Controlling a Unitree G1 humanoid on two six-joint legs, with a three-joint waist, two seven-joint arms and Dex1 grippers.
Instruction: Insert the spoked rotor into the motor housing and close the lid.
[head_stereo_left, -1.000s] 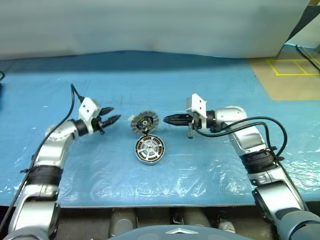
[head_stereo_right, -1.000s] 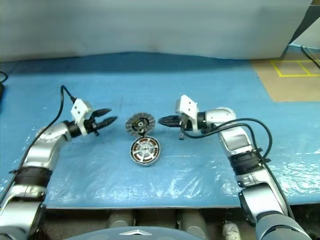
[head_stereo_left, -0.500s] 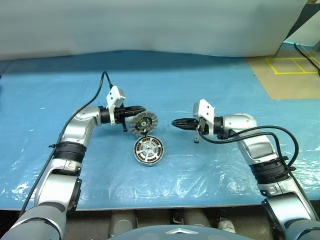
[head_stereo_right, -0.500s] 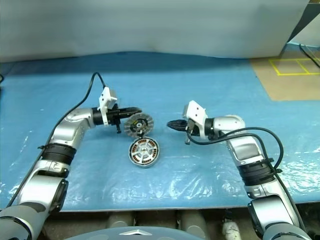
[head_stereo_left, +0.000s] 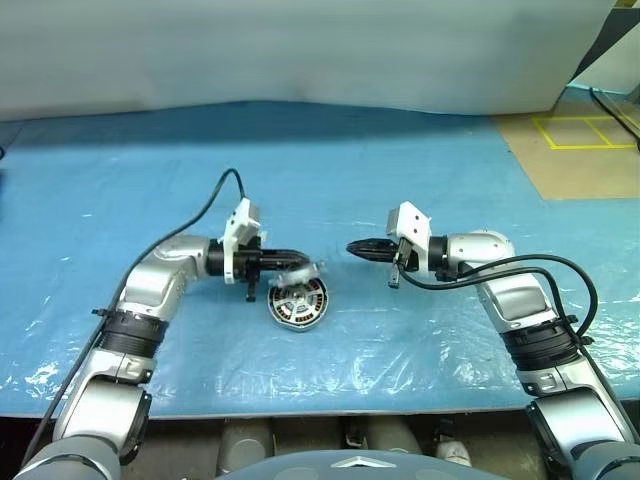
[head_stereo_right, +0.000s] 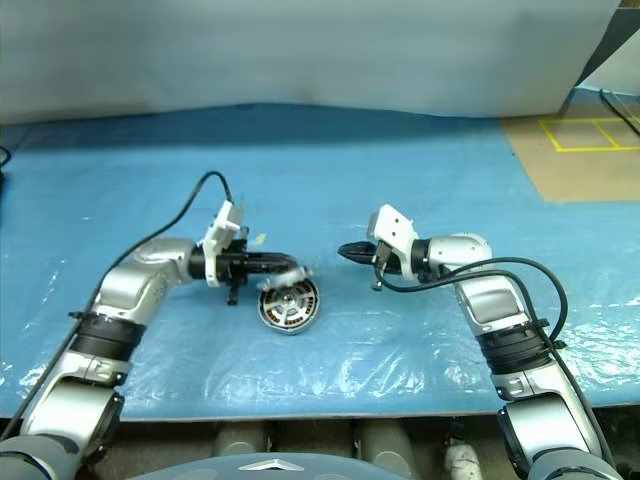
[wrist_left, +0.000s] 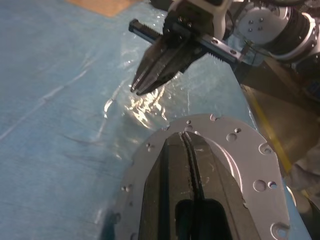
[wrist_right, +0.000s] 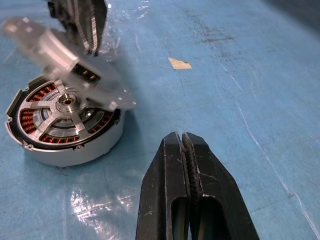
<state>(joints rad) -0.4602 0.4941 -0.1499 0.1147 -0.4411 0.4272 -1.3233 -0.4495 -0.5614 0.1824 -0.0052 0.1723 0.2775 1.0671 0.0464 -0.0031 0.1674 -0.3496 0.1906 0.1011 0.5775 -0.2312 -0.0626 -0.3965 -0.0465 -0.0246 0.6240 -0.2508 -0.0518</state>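
Fingers of the left gripper (head_stereo_left: 300, 262) are pinching the lid (wrist_right: 75, 55), carrying it tilted just above the motor housing (head_stereo_left: 298, 303), whose far rim it is covering. The spoked rotor (wrist_right: 66, 106) is already sitting inside the housing, over the copper coils. Blur is smearing the lid's outline. A second ago the lid was lying flat on the blue table (head_stereo_left: 420, 160) beyond the housing. The right gripper (head_stereo_left: 354, 247) is hovering closed and empty nearby, with bare table around.
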